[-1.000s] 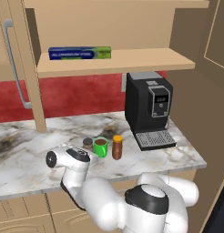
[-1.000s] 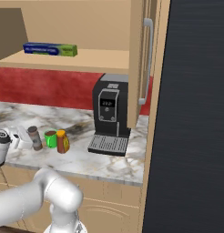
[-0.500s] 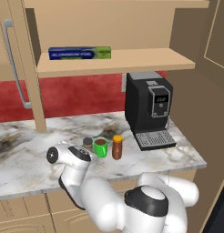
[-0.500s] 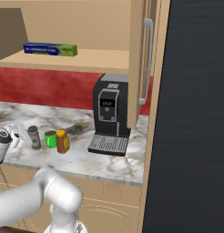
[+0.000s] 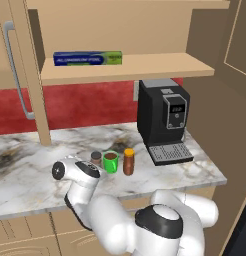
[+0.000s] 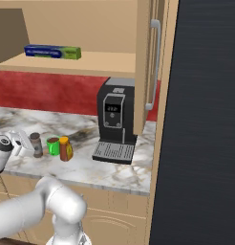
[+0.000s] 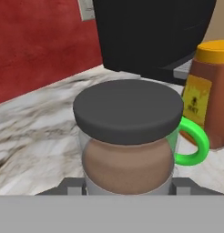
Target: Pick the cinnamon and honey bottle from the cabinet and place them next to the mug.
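End effector (image 7: 127, 189) clamped around cinnamon (image 7: 128, 136), jar upright on counter (image 5: 40, 180), just beside mug (image 5: 110, 162).

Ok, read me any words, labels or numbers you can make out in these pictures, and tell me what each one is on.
Nothing reads clearly.
Honey bottle: yellow label with a small dark emblem and a line of print, too blurred to read.
Foil box on the cabinet shelf: blue and green with pale lettering, too small to read.
Coffee machine: small lit display, unreadable.

coffee machine (image 5: 163, 119), foil box (image 5: 87, 58)
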